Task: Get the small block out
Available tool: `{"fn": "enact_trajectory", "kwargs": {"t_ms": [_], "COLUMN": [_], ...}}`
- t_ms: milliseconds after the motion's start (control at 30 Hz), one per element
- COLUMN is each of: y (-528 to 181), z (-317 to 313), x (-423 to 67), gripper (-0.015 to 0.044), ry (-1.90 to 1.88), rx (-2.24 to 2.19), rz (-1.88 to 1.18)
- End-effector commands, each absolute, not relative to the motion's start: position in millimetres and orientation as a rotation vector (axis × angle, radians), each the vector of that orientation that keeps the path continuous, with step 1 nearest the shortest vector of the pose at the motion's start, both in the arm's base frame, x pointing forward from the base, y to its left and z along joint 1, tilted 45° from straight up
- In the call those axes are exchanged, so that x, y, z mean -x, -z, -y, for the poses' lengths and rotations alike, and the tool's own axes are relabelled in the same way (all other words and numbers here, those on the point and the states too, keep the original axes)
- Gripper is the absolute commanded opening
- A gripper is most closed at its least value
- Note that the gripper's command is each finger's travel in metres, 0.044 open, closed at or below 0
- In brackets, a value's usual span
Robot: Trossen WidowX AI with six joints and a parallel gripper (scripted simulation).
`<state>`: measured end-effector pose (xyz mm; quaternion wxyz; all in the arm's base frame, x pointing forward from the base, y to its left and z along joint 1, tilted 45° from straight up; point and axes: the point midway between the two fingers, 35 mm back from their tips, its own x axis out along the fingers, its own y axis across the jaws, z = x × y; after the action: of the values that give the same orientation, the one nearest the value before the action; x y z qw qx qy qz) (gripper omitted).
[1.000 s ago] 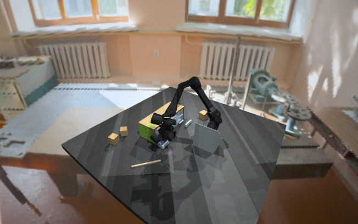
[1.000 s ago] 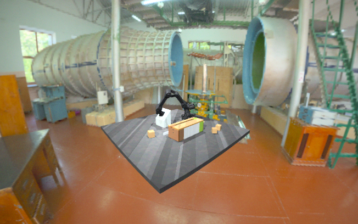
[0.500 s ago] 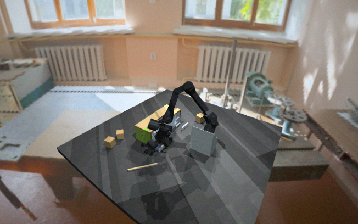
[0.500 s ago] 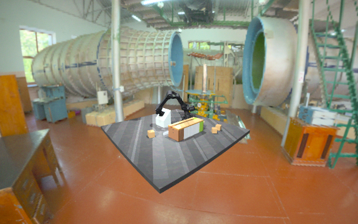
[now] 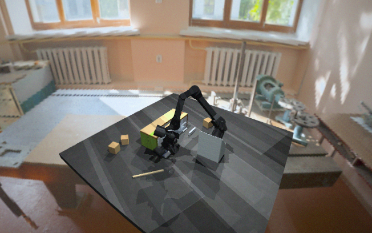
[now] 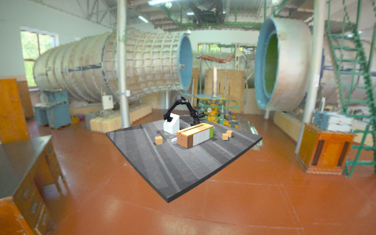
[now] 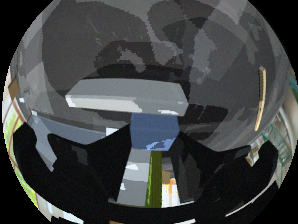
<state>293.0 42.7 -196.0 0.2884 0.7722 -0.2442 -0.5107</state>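
Observation:
The blue block (image 7: 155, 131) is at the table just outside the box, between the fingertips in the wrist view. My gripper (image 5: 164, 153) (image 7: 151, 128) points down beside the box's green end, with both fingers against the block's sides; it looks shut on it. In the exterior view the fingertips are hidden behind the box. The box (image 5: 148, 141) (image 6: 184, 140) stands upright, with an orange-brown end, a green end and a wooden top. A pale bar (image 7: 125, 95) lies right beside the block on the side away from the box.
Two wooden cubes (image 5: 114, 148) (image 5: 125, 139) stand beyond the green end. Another wooden cube (image 5: 207, 122) (image 6: 158, 140) is near the other end. A thin wooden stick (image 5: 148, 173) (image 7: 261, 97) lies in front. A pale wedge-shaped block (image 5: 210, 147) (image 6: 171, 124) stands by the arm's base.

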Motion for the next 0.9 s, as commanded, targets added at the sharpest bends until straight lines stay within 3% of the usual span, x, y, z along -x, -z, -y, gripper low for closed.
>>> {"fn": "enact_trajectory", "kwargs": {"t_ms": [0,100,867], "y": [196.0,190.9,120.5], "z": [-42.2,-48.2,-99.1], "x": [-293.1,-294.3,-288.6], "gripper": [0.0062,0.0,0.0], "ry": [1.359,1.361,1.387], "rx": [-2.059,-2.06,-2.019], "rz": [0.652,0.65,0.512]}}
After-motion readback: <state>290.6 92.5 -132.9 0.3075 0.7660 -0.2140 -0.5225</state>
